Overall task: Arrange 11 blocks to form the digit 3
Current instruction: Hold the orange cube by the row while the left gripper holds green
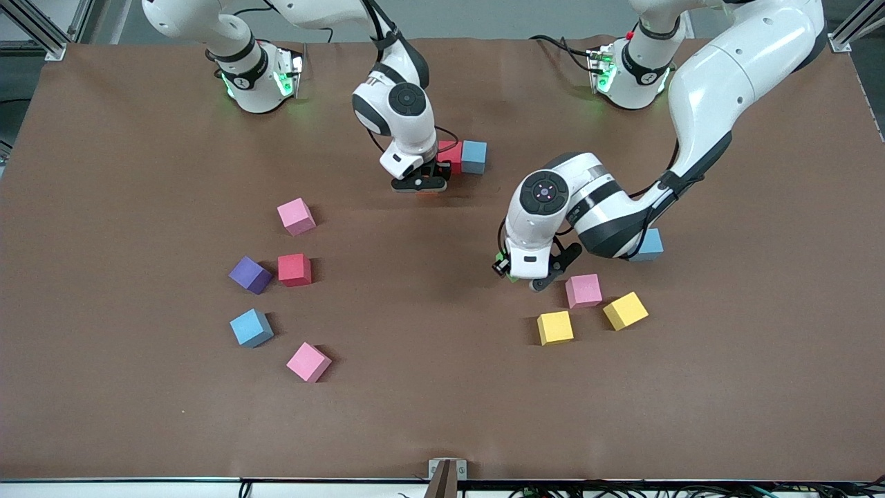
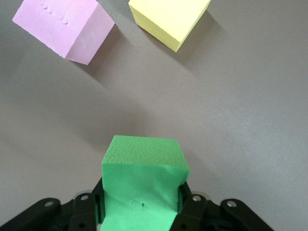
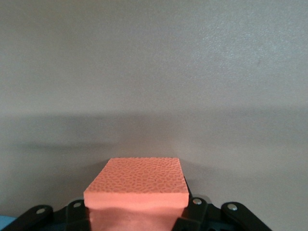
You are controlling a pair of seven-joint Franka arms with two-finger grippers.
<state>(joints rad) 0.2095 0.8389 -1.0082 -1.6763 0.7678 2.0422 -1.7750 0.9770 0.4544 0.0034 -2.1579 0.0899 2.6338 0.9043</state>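
From the front view I count only two blocks joined so far: a red cube (image 1: pixel 449 153) touching a light blue cube (image 1: pixel 474 156), up toward the robots' bases. My right gripper (image 1: pixel 420 185) sits low, just beside the red cube on the side nearer the camera, with a sliver of orange under it. My left gripper (image 1: pixel 520 274) is near a pink cube (image 1: pixel 583 290), with two yellow cubes (image 1: pixel 555 327) (image 1: pixel 625 310) nearer the camera and another light blue cube (image 1: pixel 650 245) partly under the left arm. Five loose cubes lie toward the right arm's end of the desk (image 1: pixel 138 415): pink (image 1: pixel 296 216), purple (image 1: pixel 249 274), red (image 1: pixel 294 270), light blue (image 1: pixel 251 328), pink (image 1: pixel 308 362). I judge the digit 3 barely begun.

In the left wrist view, my fingers (image 2: pixel 186 211) are clamped on a green cube (image 2: pixel 143 185), squeezing its sides in. It looks clear of the desk, though I can't be sure. A pink cube (image 2: pixel 62 29) and a yellow cube (image 2: pixel 168 19) lie ahead.

In the right wrist view, my fingers (image 3: pixel 185 216) are clamped on an orange cube (image 3: pixel 137 187) with bare desk ahead; whether it rests on the surface I cannot tell.

I judge this a placing step for the right arm and a carry for the left. Next I'd seat the orange cube flush against the red one before letting go, then bring the green across without nudging the pair.
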